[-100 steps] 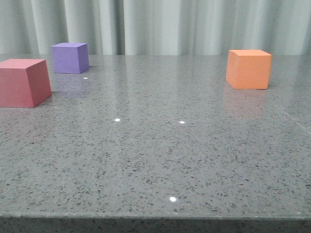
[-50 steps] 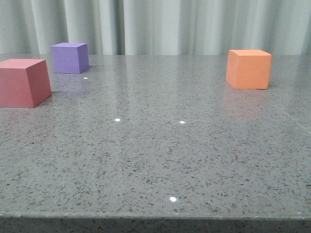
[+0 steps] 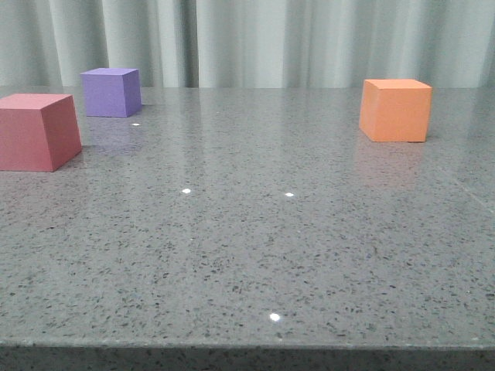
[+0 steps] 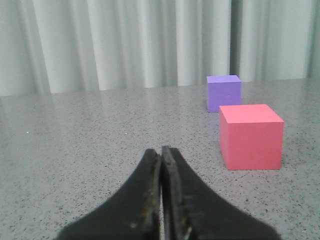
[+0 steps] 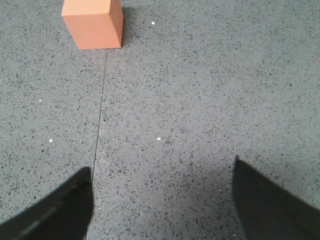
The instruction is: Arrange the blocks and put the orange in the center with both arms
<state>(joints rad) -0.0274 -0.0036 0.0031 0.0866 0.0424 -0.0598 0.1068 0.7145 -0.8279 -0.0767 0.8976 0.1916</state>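
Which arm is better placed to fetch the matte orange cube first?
Probably the right. Its open hand faces the matte orange cube, which sits on the table's right side; the left hand is shut, facing the other cubes.

- On the bench, the nearer left block sits at 9 o'clock.
- The farther left block stands behind it at 11 o'clock, seemingly not touching.
- The right block sits alone at 2 o'clock, well apart.
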